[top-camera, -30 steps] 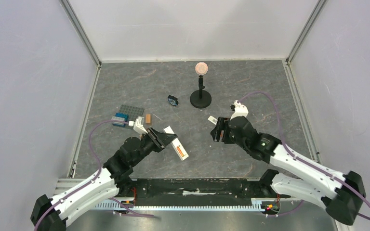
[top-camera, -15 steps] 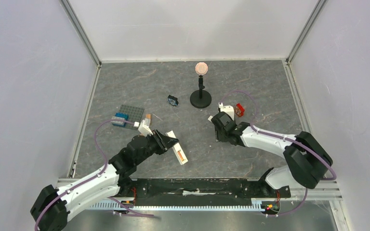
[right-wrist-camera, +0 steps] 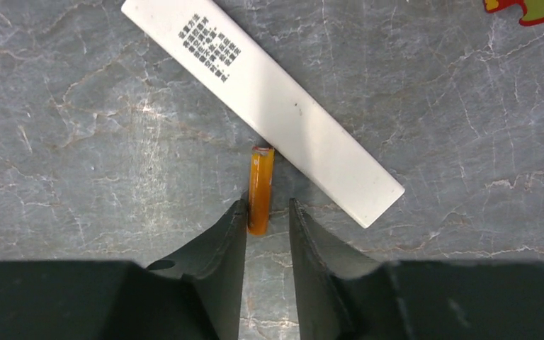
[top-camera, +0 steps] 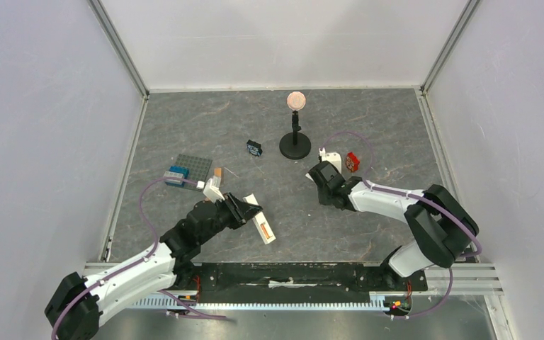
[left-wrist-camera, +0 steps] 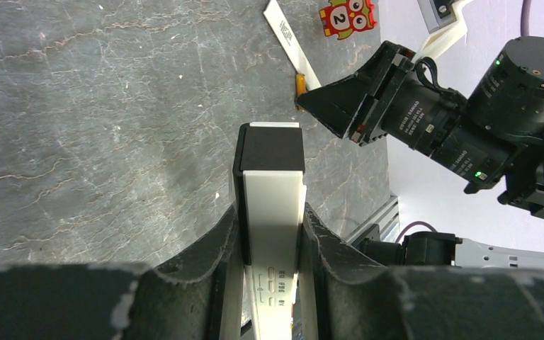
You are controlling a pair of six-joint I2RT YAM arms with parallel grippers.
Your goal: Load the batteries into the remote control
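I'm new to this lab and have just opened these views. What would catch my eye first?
The left gripper clamps a long white remote with a black end, at the front left of the scene. To the right, the right gripper is down at the grey tabletop, its jaws either side of a small orange battery. The battery's far end lies against a flat white strip with printed text.

Cannot see the rear of the remote control (left-wrist-camera: 270, 166), cut off at the left wrist view's bottom edge inside the left gripper (left-wrist-camera: 269, 211). Cannot confirm contact of the right gripper (right-wrist-camera: 267, 212) with the battery (right-wrist-camera: 261, 190) on both sides. Cannot read the print on the white strip (right-wrist-camera: 262, 103). Only a sliver of sticker (right-wrist-camera: 538, 7) at the right wrist view's top edge.
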